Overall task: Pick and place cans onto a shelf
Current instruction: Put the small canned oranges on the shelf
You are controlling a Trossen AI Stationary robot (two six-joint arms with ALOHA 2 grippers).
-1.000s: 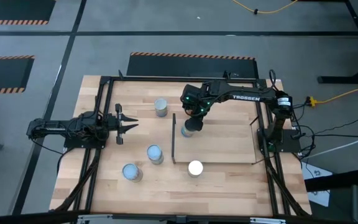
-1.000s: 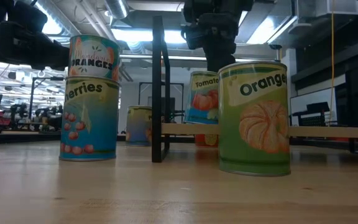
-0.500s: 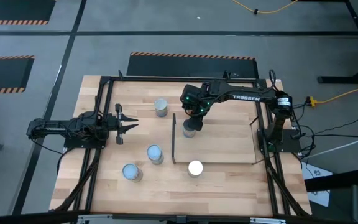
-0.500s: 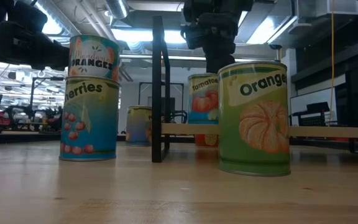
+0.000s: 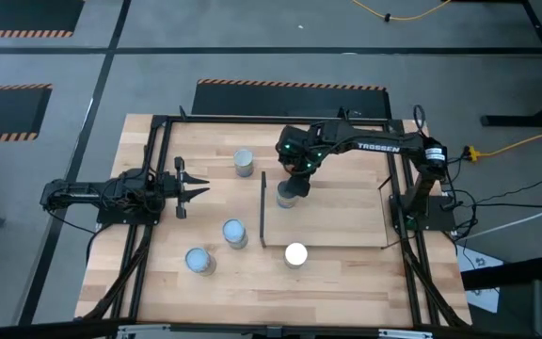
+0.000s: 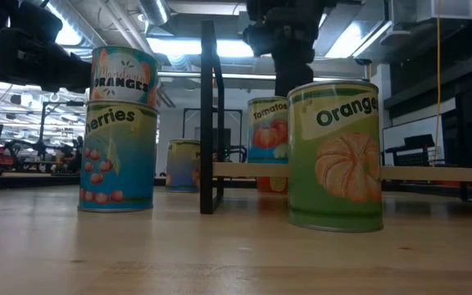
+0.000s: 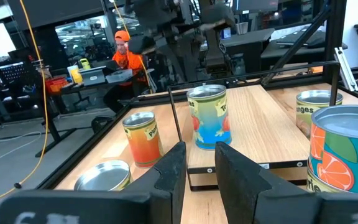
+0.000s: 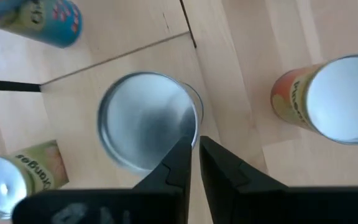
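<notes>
Light-wood shelf (image 5: 346,212) was seen from above with one can (image 5: 287,196) set upright on it just beside the dark panel (image 5: 263,209), the right gripper (image 5: 294,171) poised over it and the left gripper (image 5: 194,189) parked open, well apart. At table level the can was shown standing free under the gripper. Past the right wrist, the fingers were nearly closed on nothing, directly over the can's rim — a sideways departure without lift could clip that rim and topple the can.

Shiny metal cans (image 8: 146,121) on matt light-wood shelf (image 8: 67,130).
</notes>
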